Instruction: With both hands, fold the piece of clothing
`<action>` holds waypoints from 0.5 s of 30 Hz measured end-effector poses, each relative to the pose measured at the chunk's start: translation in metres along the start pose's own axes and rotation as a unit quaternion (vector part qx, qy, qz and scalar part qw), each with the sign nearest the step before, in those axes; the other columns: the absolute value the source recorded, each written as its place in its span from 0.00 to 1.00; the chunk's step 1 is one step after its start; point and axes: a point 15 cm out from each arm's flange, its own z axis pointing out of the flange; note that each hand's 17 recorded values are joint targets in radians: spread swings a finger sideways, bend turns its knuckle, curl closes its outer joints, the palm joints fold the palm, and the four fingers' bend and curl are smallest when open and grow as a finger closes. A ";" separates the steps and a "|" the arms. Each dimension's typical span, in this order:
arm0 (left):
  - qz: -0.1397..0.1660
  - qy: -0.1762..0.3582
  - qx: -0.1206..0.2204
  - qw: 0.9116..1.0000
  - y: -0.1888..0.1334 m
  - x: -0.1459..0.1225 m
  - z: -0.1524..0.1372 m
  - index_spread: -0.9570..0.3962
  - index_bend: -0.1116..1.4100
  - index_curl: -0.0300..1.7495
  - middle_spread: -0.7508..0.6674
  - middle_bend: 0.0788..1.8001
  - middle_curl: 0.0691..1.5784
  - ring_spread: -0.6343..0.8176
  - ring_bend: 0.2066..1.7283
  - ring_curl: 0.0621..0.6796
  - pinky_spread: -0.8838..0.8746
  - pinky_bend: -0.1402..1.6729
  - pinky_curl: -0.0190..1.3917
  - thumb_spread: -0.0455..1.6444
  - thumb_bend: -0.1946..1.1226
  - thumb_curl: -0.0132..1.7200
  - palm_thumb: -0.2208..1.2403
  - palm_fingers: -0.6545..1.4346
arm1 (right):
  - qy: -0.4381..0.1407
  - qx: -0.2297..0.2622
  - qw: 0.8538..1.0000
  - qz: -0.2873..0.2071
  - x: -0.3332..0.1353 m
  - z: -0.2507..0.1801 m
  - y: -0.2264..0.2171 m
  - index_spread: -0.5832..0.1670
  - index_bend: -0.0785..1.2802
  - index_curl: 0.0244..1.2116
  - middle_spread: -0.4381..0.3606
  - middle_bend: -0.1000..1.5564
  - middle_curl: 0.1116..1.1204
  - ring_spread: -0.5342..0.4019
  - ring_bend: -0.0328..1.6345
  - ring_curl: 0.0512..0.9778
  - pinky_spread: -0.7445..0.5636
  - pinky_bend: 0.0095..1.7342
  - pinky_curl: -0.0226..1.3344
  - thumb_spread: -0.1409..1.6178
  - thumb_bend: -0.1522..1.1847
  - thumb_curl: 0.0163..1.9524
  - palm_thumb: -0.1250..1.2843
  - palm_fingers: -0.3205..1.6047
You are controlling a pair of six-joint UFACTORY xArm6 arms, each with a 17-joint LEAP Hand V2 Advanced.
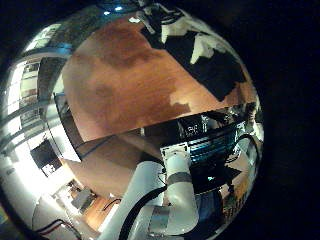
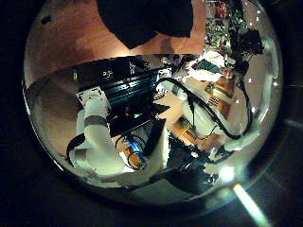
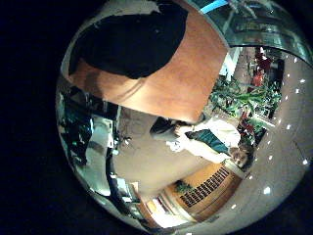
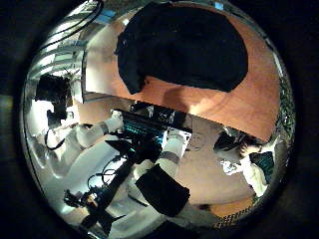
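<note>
The black garment [image 4: 184, 48] lies spread on the table [image 4: 254, 95], no fold visible (all folding left, I judge). My hands' fingers: cannot tell.

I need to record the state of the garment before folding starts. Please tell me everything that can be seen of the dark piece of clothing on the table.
The dark piece of clothing looks like soft, matt fabric, black as far as the palm views show. It lies spread out on the brown wooden table, in a broad rounded shape with uneven edges, near one table edge. In the left little finger side palm view its outline is jagged, with my left hand's pale fingertips in front of it. No hand touches it; what kind of garment it is cannot be told.
</note>
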 end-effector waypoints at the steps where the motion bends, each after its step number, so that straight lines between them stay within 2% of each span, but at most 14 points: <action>1: 0.007 -0.004 0.008 1.000 -0.007 0.005 0.004 0.71 0.18 0.20 0.70 0.06 0.19 0.67 0.33 0.24 0.69 0.33 0.26 0.69 0.14 0.17 0.27 0.36 | 0.000 -0.001 1.000 0.001 0.000 0.001 0.000 0.36 0.17 0.22 0.61 0.19 0.24 0.74 0.34 0.19 0.84 0.35 0.18 0.84 0.11 0.10 0.30 0.21; 5: 0.045 -0.019 0.047 0.998 -0.040 0.030 0.022 0.72 0.18 0.20 0.71 0.06 0.19 0.68 0.33 0.25 0.70 0.34 0.26 0.67 0.13 0.17 0.29 0.34 | -0.003 -0.005 1.000 0.006 0.001 0.003 0.000 0.36 0.17 0.22 0.61 0.18 0.24 0.74 0.33 0.20 0.84 0.34 0.18 0.84 0.11 0.10 0.30 0.21; 9: 0.088 -0.032 0.071 0.993 -0.067 0.059 0.059 0.72 0.18 0.20 0.74 0.05 0.17 0.70 0.33 0.25 0.72 0.34 0.26 0.65 0.13 0.18 0.29 0.33 | -0.010 -0.012 1.000 0.027 0.013 0.007 0.010 0.36 0.17 0.22 0.61 0.18 0.25 0.75 0.33 0.20 0.84 0.34 0.18 0.84 0.11 0.10 0.30 0.21; 11: 0.110 -0.041 0.063 0.991 -0.076 0.075 0.086 0.73 0.18 0.20 0.75 0.06 0.17 0.72 0.32 0.24 0.73 0.34 0.26 0.64 0.12 0.18 0.29 0.32 | -0.013 -0.014 0.999 0.039 0.019 0.008 0.014 0.36 0.18 0.22 0.61 0.18 0.24 0.76 0.33 0.20 0.84 0.34 0.18 0.84 0.11 0.10 0.30 0.22; 15: 0.122 -0.056 0.035 0.990 -0.091 0.083 0.129 0.76 0.16 0.19 0.81 0.06 0.16 0.76 0.32 0.23 0.76 0.35 0.26 0.61 0.12 0.18 0.27 0.29 | -0.022 -0.031 0.998 0.048 0.022 0.024 0.021 0.36 0.17 0.22 0.61 0.18 0.24 0.76 0.32 0.20 0.84 0.33 0.19 0.84 0.11 0.10 0.30 0.22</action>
